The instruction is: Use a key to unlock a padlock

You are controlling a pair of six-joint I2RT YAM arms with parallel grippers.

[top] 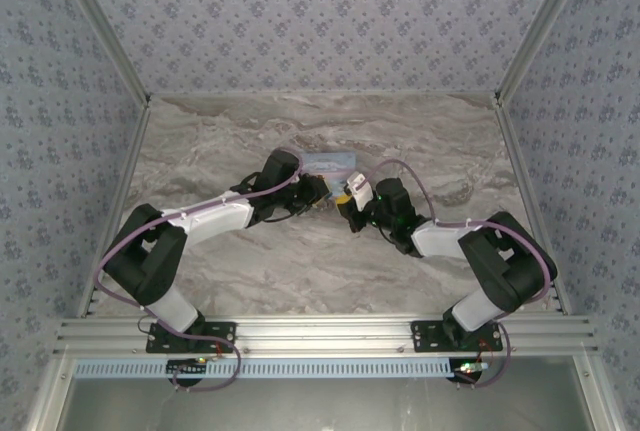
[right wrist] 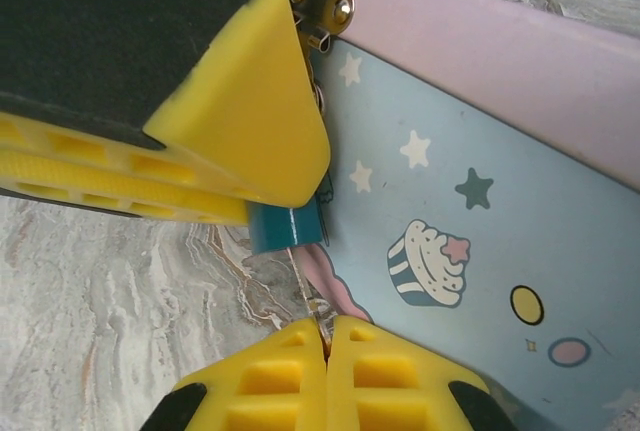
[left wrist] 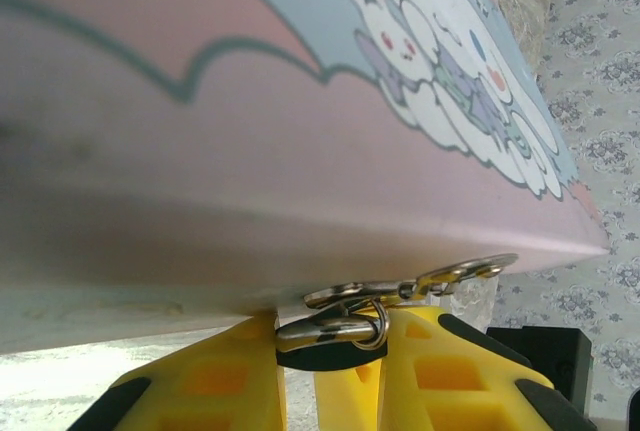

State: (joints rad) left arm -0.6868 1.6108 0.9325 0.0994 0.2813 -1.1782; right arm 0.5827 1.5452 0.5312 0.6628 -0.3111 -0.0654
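The left gripper [left wrist: 335,349] is clamped on the padlock [right wrist: 285,229]. In the right wrist view, 1 of its yellow fingers [right wrist: 240,101] covers most of the teal body, and only the lower end shows beneath it. In the left wrist view the thin shackle [left wrist: 335,327] sits between the 2 fingers. It is looped through the metal hasp [left wrist: 400,289] at the edge of the cartoon tin [left wrist: 300,131]. So the lock hangs at the tin's side, held well above the marble table [right wrist: 100,281], in the middle of the workspace between the 2 arms.

Further right, the right gripper [right wrist: 327,343] has its 2 fingers pressed together on the key [right wrist: 308,296]. The key is a thin dark sliver rising from the seam between the pads to the underside of the teal body. Whether the tip is already in the keyway or only touching the bottom face is too fine to tell.

This looks like the insertion step: the lock is steadied, the key is presented from below, and the shackle is not yet released.

- **Push:** the key likely has to go fully home along the lock's own axis, with very little sideways drift because the blade is so slight.
- **Turn:** the right wrist then has to rotate while the left grip resists the twist, so that the body does not spin on the hasp.

Count: 2 grippers, 1 padlock, 1 key, 1 tin, 1 hasp.
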